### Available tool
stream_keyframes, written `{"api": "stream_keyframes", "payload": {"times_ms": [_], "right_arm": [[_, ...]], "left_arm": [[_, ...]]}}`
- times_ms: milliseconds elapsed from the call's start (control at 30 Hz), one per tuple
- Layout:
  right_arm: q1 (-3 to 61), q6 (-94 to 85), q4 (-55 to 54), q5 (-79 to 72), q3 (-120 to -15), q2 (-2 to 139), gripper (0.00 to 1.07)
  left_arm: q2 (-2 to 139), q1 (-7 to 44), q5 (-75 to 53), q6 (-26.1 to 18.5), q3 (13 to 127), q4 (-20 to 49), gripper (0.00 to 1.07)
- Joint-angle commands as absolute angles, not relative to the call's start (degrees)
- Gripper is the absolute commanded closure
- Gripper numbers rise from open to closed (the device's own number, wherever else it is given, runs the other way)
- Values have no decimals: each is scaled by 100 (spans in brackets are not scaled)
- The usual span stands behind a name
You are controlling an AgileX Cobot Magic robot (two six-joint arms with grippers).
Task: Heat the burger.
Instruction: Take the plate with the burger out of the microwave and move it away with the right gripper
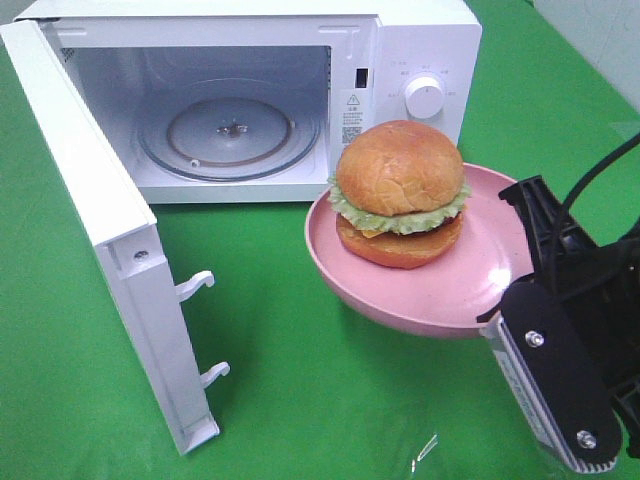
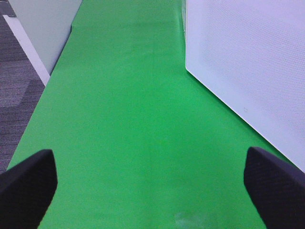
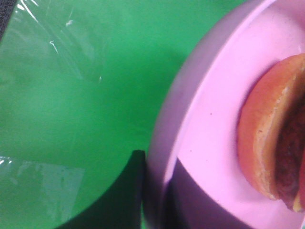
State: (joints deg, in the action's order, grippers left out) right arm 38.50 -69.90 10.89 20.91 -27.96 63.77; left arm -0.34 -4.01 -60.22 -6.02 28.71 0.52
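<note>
Burger (image 1: 400,192) sits on plate (image 1: 440,290) right tool (image 3: 155,191) grips.

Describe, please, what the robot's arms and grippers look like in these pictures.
In the overhead view only the right arm shows: black housing, a silver-grey ridged block with a black plate fixed by two silver screws, and a black cable arching above it. The left gripper has two matte black fingers with rounded tips and a fine dotted texture. The right gripper shows dark fingers too. No markings are visible.
</note>
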Motion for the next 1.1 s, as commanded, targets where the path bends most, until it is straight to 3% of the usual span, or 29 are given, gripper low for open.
{"api": "stream_keyframes", "payload": {"times_ms": [33,367,1100], "right_arm": [[3810,-6618,1335,2000,-2830,6039,107],[3810,-5002,2309,3128,-2830,5214,107],[3810,-940,4165,4200,-2830,5265,107]], "left_arm": [[-132,-418,-5947,-607,2859,34,7],[-132,-418,-5947,-607,2859,34,7],[-132,-418,-5947,-607,2859,34,7]]}}
